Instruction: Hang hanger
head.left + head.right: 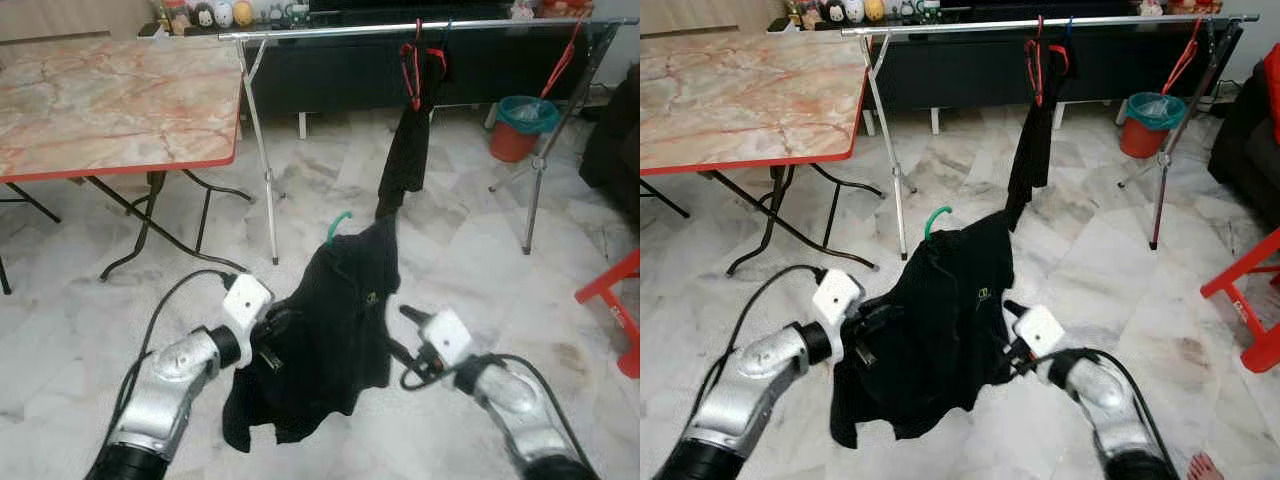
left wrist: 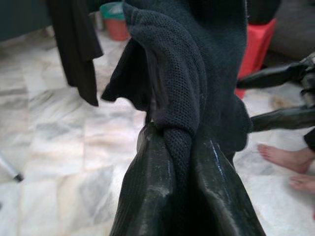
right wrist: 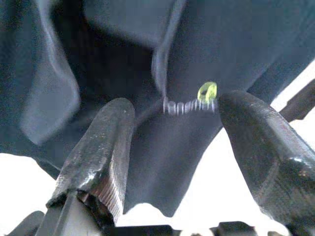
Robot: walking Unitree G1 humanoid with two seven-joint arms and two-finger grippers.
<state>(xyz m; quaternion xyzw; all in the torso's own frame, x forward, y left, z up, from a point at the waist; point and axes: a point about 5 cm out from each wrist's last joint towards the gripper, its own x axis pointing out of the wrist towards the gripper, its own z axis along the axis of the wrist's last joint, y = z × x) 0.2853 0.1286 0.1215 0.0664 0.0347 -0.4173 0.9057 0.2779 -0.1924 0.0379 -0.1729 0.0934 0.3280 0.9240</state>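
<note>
A black shirt point(image 1: 340, 330) hangs on a teal hanger whose hook point(image 1: 338, 226) sticks up above its collar. I hold it low in front of me, over the floor. My left gripper point(image 1: 275, 340) is shut on a fold of the shirt point(image 2: 172, 64) at its left side. My right gripper point(image 1: 400, 335) is open at the shirt's right edge, and its fingers point(image 3: 98, 147) stand apart around the hem without clamping it. The clothes rail point(image 1: 330, 31) runs across the back, well above the hook. A black garment point(image 1: 405, 150) hangs from it on a blue hanger, beside an empty red one point(image 1: 410, 65).
A marble-topped folding table point(image 1: 100, 100) stands at the left. The rack's legs point(image 1: 262, 150) are just behind the shirt. A red bucket point(image 1: 520, 125), a second red hanger point(image 1: 560, 60) and a red stool point(image 1: 615, 300) are at the right. A person's bare feet point(image 2: 285, 157) are nearby.
</note>
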